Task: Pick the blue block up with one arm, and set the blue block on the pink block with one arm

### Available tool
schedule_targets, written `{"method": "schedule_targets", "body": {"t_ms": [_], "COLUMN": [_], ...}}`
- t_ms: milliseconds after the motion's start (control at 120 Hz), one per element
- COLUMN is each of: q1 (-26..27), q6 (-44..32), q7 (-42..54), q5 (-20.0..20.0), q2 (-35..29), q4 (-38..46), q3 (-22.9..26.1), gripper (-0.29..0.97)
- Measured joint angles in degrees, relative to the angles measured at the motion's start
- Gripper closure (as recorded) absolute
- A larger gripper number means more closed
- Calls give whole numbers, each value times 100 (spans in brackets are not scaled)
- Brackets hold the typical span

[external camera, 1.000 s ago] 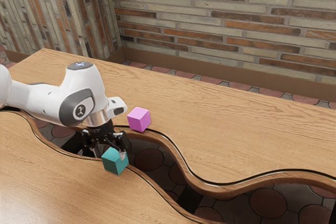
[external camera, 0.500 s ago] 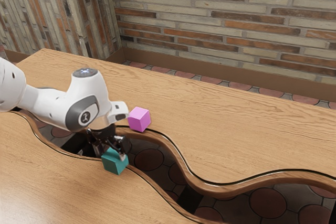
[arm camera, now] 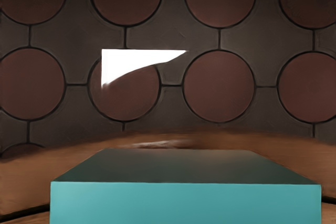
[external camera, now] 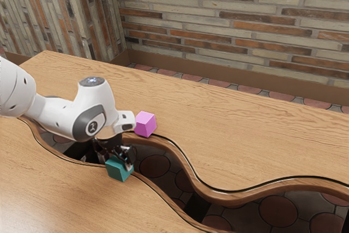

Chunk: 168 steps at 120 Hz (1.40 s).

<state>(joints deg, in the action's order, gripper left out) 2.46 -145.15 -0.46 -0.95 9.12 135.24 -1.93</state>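
In the exterior view the white arm (external camera: 60,115) comes in from the left edge and bends down in the left half of the frame. Its black gripper (external camera: 117,155) points downward at the lower left of centre, right over the blue block (external camera: 119,169). The block, more teal than blue, lies at the very rim of the near table (external camera: 54,195), which takes up the lower left corner with a wavy edge. The gripper sits down around the block's upper part. Whether it is clamped on the block or stands loose about it cannot be told from here. The pink block (external camera: 145,124) rests up and to the right of the blue one, on the curved rim of the far table (external camera: 245,124), just beside the arm's white hand. The two blocks are apart, with the gap between the tables running between them. In that gap shows a dark floor (external camera: 155,165) of round brown tiles. A brick wall (external camera: 245,20) crosses the top of the frame.

In the wrist view the blue block (arm camera: 184,198) lies large and close under the hand, its top face dark and its near side bright teal. Behind it runs the blurred wooden rim of the table (arm camera: 63,153). Beyond that lies the floor (arm camera: 220,85) with its round tiles. A white patch (arm camera: 126,64) lies over one of the tiles; what it is cannot be told.
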Motion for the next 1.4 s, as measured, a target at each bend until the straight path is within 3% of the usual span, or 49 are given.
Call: {"method": "schedule_targets", "body": {"t_ms": [300, 458, 617, 908, 1400], "q1": [0, 6, 3, -140, -270], "q6": [-163, -201, -215, 563, 1152], "q7": [105, 64, -18, -138, -60], "q5": [-22, 20, 100, 661, 862], "q2": [140, 97, -12, 409, 1416], "q4": [3, -4, -107, -2061, -3458], "q3": [0, 0, -9, 29, 132], "gripper": [1, 26, 33, 37, 37]}}
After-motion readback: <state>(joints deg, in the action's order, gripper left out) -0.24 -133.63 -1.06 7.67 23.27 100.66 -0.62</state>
